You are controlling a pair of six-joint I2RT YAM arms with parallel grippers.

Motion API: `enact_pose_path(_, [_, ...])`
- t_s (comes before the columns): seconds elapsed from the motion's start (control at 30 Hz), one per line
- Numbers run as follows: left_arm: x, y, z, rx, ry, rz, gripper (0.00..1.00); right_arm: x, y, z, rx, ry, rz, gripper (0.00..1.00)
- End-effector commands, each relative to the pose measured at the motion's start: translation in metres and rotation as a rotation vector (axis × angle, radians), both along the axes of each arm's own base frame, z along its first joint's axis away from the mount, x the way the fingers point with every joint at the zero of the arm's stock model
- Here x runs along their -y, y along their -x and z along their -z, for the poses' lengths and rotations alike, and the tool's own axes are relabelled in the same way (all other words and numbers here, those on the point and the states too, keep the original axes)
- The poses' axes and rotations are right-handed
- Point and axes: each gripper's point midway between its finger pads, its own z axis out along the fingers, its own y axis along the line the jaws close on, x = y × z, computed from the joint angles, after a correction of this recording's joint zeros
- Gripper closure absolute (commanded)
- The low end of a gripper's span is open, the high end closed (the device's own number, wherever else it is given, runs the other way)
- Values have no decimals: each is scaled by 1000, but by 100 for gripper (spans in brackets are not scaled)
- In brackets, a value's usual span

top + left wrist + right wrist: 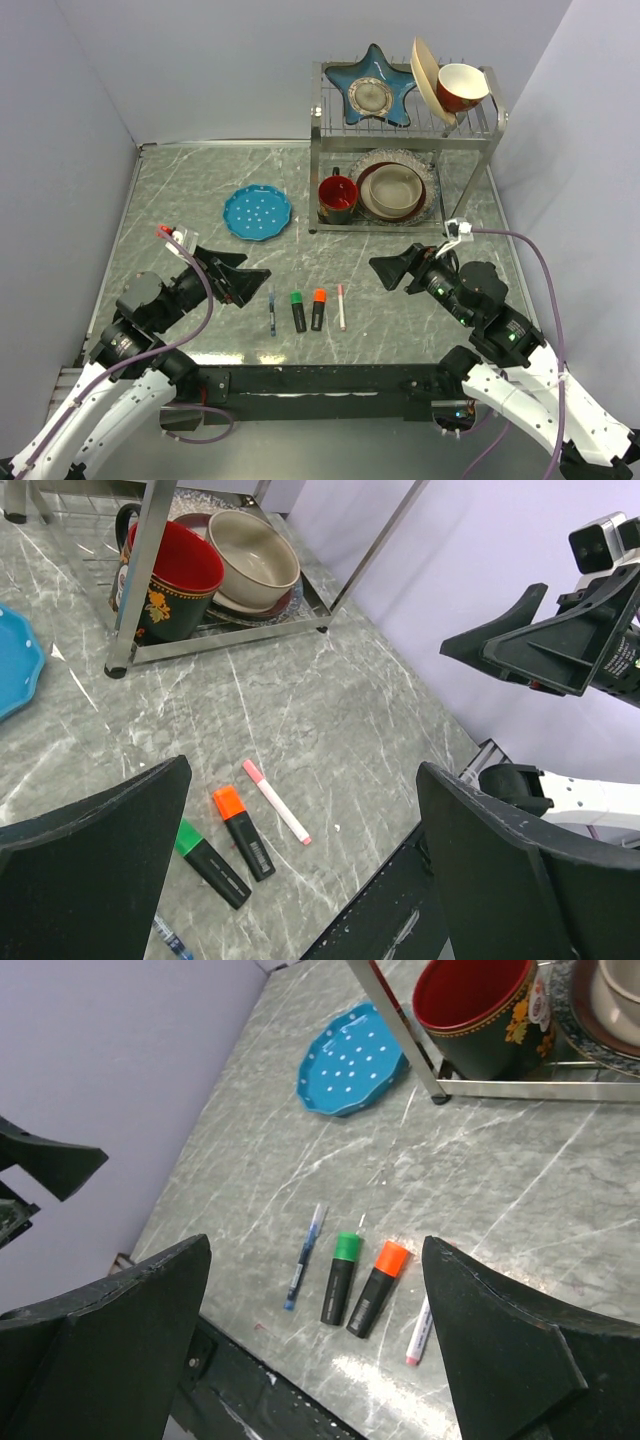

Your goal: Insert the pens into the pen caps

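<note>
Top external: four pens (pixel 298 312), seemingly capped, are laid lower centre, below blue plate (pixel 258 212) and dish rack (pixel 316 150). Jaws of left gripper (pixel 250 275) and right gripper (pixel 385 272) are spread; marker print cannot be read.

4 pens (pixel 318 318) in row, grn/org/pink caps (pixel 297 297) on

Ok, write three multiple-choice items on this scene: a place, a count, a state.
1. Where do the pens lie?
A) on the table, in a row near its front edge
B) on the plate
C) in the rack

2. How many pens are there?
A) two
B) four
C) six

3. How are the left gripper and the right gripper?
A) both shut on pens
B) one open, one shut
C) both open, empty

1 A: they lie on bare table.
2 B: four lie side by side.
3 C: both wrist views show them spread, holding nothing.
</note>
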Motion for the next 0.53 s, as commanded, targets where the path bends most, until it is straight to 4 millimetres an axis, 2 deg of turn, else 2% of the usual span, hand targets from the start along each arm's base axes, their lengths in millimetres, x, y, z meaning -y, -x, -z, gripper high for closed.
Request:
enact_pose_path(0.0, [0, 0, -3, 25, -5, 5, 1, 11, -2, -23, 53, -7, 46, 5])
enact_pose_path(0.5, [-1, 1, -4, 38, 1, 5, 1, 14, 3, -40, 76, -24, 43, 4])
